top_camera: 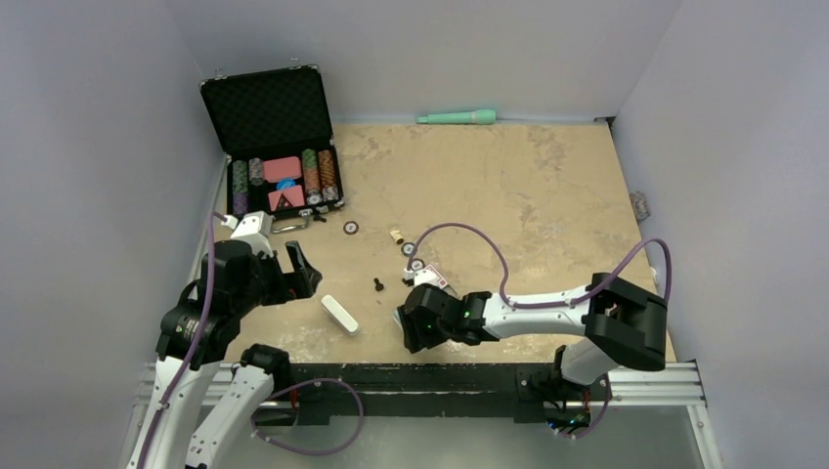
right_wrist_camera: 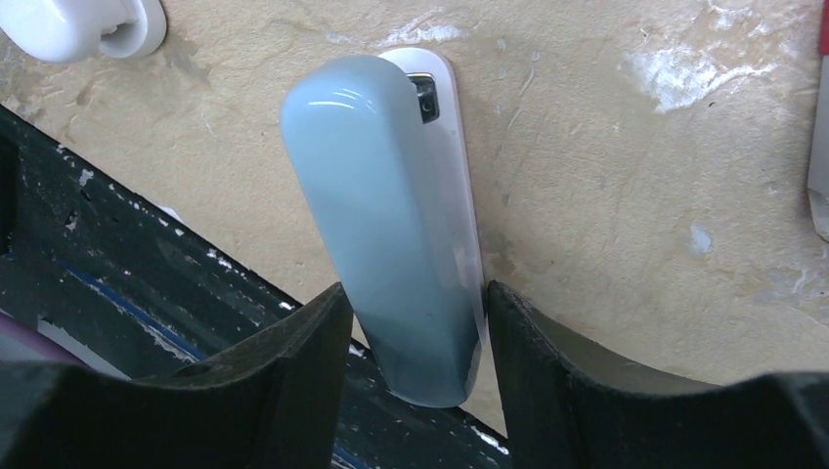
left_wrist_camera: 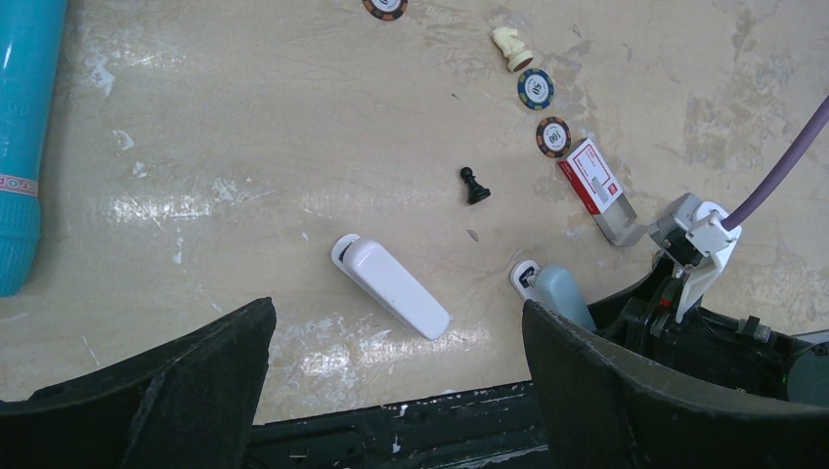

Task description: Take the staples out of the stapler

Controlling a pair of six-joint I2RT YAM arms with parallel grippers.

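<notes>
The beige, scuffed table [top_camera: 547, 195] fills the room between the pale walls. At its far left corner an open black case [top_camera: 269, 112] stands with its lid up, rows of poker chips packed in the tray. Against the far wall lies a teal cylinder [top_camera: 458, 117].

The right arm reaches in from the near right and bends left along the near edge. Its right gripper [top_camera: 409, 324] is closing around the blue-grey stapler [right_wrist_camera: 391, 215]. In the wrist view one finger [right_wrist_camera: 293, 352] is beside the stapler's left flank, the other beside the white base on the opposite side, and the rear end sits between them. The stapler lies flat on the table close to the near edge, about the middle of it, with its nose pointing away from the gripper.

The left gripper [top_camera: 298, 269] hangs over the near left part of the table, jaws spread wide and holding nothing.

Between the two grippers lies a white stapler [top_camera: 340, 315], closed, angled, apart from both.

Just beyond the right gripper on the far side sits a red and white staple box [left_wrist_camera: 591, 176], partly slid open. A brown chip [left_wrist_camera: 553, 137] lies just beside it, a blue chip [left_wrist_camera: 536, 88] a little farther on, and a third chip [top_camera: 351, 228] farther left.

A cream chess piece [left_wrist_camera: 510, 47] lies on its side next to the blue chip. A black pawn [left_wrist_camera: 474, 186] lies on its side between the white stapler and the chips.
</notes>
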